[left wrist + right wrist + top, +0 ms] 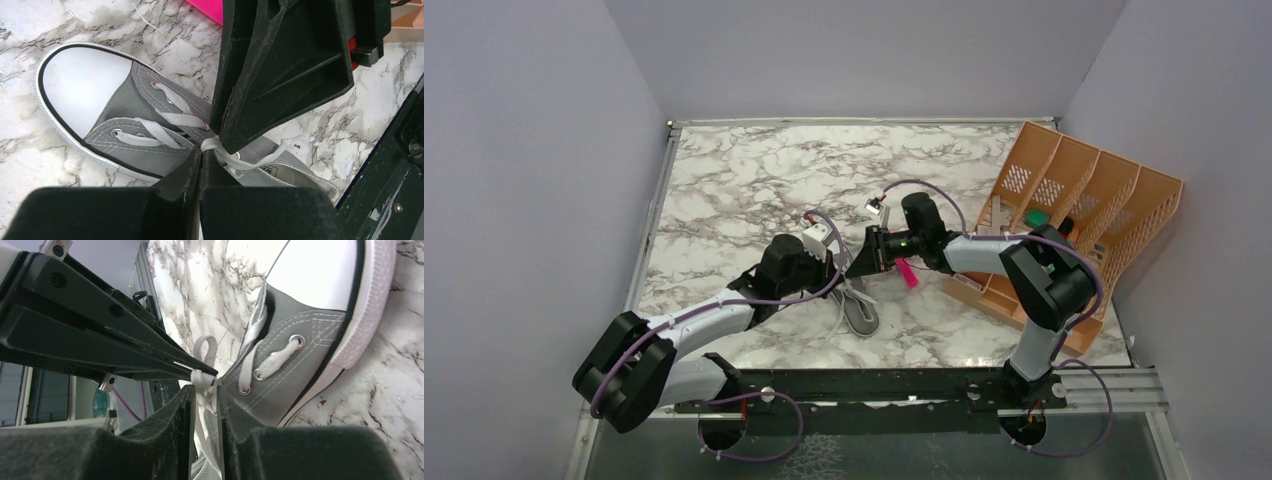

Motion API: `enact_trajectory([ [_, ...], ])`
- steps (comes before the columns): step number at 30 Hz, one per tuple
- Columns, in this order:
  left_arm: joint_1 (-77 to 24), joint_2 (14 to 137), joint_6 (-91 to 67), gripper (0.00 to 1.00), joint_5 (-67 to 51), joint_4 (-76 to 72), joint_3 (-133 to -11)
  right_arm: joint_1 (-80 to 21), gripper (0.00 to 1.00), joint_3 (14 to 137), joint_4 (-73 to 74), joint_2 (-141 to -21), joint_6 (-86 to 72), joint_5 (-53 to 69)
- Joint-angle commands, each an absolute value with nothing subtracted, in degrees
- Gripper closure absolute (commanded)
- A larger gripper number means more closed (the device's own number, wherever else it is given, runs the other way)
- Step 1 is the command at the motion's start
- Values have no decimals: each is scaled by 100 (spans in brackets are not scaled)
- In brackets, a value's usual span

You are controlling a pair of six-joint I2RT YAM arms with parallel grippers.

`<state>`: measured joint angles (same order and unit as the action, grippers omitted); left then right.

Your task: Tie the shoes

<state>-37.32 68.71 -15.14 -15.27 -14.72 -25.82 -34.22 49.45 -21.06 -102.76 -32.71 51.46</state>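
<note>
Sneaker (119,97) under left claw (201,150), right claw (205,387); laces (172,119) pinched.

The left arm (694,325) and the right arm (1044,280) are each built of chunky matte-black joint housings linked by pale grey-white tubes. Thin purple cables (922,182) loop out at the bases and run along each limb (a small green light (907,241) glows on the right wrist). The fingers (125,215) are black, flat-sided plastic wedges that taper to narrow tips, with recessed screw heads (56,279) along their ribbed backs.
</note>
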Motion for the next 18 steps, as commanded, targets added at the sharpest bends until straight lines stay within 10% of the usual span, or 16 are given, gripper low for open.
enact_trajectory([
  [1, -3773, 6826, -1425, 100, -1372, -1551, -2722, -3517, 72, 4888, -2697, -10339, -3264, 5508],
  [18, -3777, 6730, -1397, 100, -1390, -1473, -2764, -3675, 85, 5066, -1922, -10424, -2408, 5041],
])
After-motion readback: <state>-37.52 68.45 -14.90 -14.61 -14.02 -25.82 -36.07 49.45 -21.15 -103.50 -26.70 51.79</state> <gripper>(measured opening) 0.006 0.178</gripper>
